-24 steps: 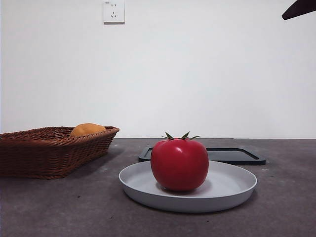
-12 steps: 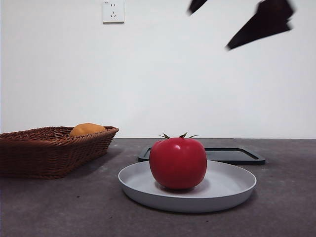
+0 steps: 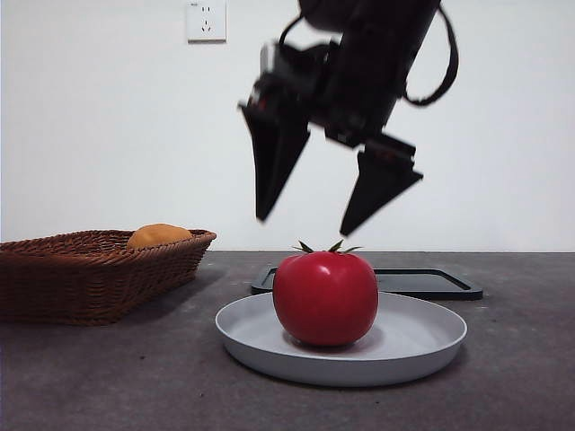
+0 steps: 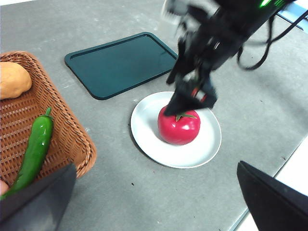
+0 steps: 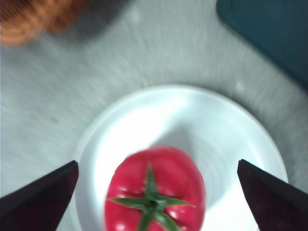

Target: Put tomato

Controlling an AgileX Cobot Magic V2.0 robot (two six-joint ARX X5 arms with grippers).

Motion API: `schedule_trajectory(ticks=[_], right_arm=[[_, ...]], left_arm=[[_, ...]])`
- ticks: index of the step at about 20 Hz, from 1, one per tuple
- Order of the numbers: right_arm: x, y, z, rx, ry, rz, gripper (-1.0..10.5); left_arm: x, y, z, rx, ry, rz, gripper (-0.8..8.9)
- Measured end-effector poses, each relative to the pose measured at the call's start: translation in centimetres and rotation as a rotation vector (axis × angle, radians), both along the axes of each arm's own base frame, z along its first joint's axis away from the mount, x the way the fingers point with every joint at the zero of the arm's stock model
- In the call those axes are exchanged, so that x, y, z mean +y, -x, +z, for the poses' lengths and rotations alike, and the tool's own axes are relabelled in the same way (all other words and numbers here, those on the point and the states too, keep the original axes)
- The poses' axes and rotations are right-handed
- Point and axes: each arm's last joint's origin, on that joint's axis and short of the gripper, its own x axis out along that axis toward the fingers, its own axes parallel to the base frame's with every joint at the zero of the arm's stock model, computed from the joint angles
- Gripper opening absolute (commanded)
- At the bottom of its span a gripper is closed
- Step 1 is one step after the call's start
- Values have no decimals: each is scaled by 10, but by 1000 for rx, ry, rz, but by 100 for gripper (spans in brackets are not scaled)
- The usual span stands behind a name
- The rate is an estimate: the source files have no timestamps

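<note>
The tomato [image 3: 325, 297] is glossy red with a green star stem and stands upright on a white plate [image 3: 422, 337] in the middle of the table. My right gripper [image 3: 305, 220] hangs open just above it, one jaw to each side of the stem, touching nothing. Its wrist view looks straight down on the tomato [image 5: 155, 190] and plate [image 5: 226, 130] between the spread jaws. From high up and to one side, the left wrist view takes in the tomato [image 4: 179, 127], the right gripper [image 4: 185, 103] over it, and my open, empty left gripper [image 4: 154, 202].
A wicker basket [image 3: 90, 274] at the left holds an orange fruit [image 3: 158, 236] and, in the left wrist view, a green pepper [image 4: 33, 149]. A dark flat tray [image 3: 422, 283] lies behind the plate.
The right arm has swung down from the top right corner to just above the tomato, jaws open. The tomato and plate have stayed in place.
</note>
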Motion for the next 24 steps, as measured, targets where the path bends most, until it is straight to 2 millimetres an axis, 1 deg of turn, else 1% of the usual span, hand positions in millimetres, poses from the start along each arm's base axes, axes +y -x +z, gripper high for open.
schedule_trajectory(ticks=[3,7,8,9,11,12,13,14,16,18,19,21,22,23,24], right_arm=[[3,-2,-22,64,97,-8,719],[8,-2,-44,138,159,4,711],[9,-2,-50,151,170,6,668],[10,-3,-54,163,180,8,597],[12,-3,-58,172,188,11,425],[12,-3,-58,171,187,12,321],[12,-2,-58,170,187,13,249],[12,-3,-57,170,187,14,208],[12,-6,-49,158,200,7,198],[13,-16,-28,110,223,-20,198],[13,-23,-15,65,233,-34,198],[12,-42,4,16,222,-56,198],[10,-53,8,12,221,-69,198],[8,-69,9,16,226,-89,198],[5,-82,7,18,229,-105,198]], left_arm=[[0,0,0,0,0,0,658],[0,0,0,0,0,0,658],[0,0,0,0,0,0,658],[0,0,0,0,0,0,658],[0,0,0,0,0,0,658],[0,0,0,0,0,0,658],[0,0,0,0,0,0,658],[0,0,0,0,0,0,658],[0,0,0,0,0,0,658],[0,0,0,1,0,0,658],[0,0,0,1,0,0,658],[0,0,0,1,0,0,658],[0,0,0,1,0,0,658],[0,0,0,1,0,0,658],[0,0,0,0,0,0,658]])
